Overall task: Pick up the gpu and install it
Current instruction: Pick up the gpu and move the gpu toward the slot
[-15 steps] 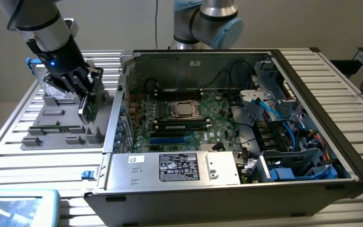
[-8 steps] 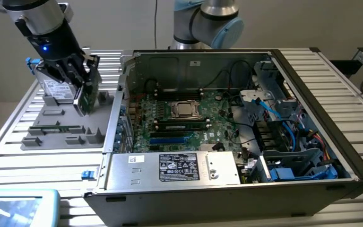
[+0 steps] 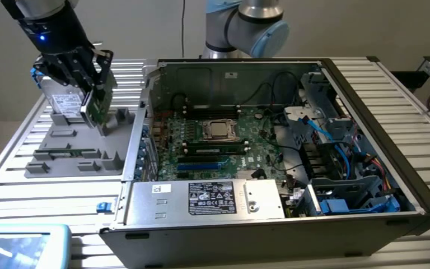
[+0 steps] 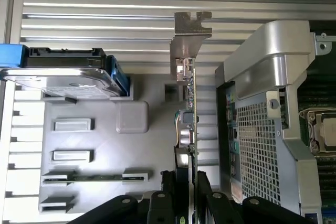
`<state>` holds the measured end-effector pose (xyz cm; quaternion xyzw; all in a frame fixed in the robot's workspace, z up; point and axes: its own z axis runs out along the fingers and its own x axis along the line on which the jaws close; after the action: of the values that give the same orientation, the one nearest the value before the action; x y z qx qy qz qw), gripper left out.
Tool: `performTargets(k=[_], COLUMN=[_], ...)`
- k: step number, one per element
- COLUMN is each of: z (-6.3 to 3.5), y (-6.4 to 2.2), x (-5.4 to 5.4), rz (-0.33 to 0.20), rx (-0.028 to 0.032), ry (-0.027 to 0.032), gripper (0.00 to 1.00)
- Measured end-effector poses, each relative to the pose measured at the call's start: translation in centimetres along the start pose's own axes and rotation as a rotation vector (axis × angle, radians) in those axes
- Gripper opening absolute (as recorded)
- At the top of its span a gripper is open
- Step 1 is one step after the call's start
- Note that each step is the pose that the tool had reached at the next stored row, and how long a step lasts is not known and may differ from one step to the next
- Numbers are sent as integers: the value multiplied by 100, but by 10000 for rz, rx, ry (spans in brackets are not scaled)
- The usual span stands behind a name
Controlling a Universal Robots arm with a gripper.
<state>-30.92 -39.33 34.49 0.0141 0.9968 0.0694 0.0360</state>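
Position of end effector (image 3: 88,78): in the exterior view it hangs above the grey tray (image 3: 58,162) on the slatted metal surface (image 3: 20,190), at that view's left, just beside the open computer case (image 3: 379,112).

State of end effector: clenched on the gpu (image 3: 96,106). The wrist view shows the end effector (image 4: 185,198) with its two black fingers (image 4: 167,195) pressed against opposite faces of the gpu (image 4: 188,129), which is seen edge-on.

Location of the gpu: held in the grip over the tray, outside the case. Its silvery end bracket (image 4: 190,30) is at the end away from the fingers. In the exterior view the green board faces the case and the card hangs slightly tilted. Whether its lower edge touches the tray cannot be told.

Other items noted:
- A hard drive (image 3: 67,105) with a white label stands on edge in the tray, just beside the gpu on the side away from the case.
- A memory stick (image 3: 69,152) lies in a slot of the tray.
- Inside the case, the green motherboard (image 3: 200,145) is exposed.
- The power supply (image 3: 208,199), bearing a black label, sits along the case's near edge.
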Motion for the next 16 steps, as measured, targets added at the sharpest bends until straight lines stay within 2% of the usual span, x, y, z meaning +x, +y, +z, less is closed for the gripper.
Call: performTargets(k=[5, 11, 14, 16], z=[-229, -496, -619, -684], y=[-4, -1, -5, -14], x=[-40, -132, -233, -321], rz=[18, 37, 46, 48], rx=[3, 8, 11, 10], ry=[76, 216, 283, 298], gripper=[28, 28, 28, 28])
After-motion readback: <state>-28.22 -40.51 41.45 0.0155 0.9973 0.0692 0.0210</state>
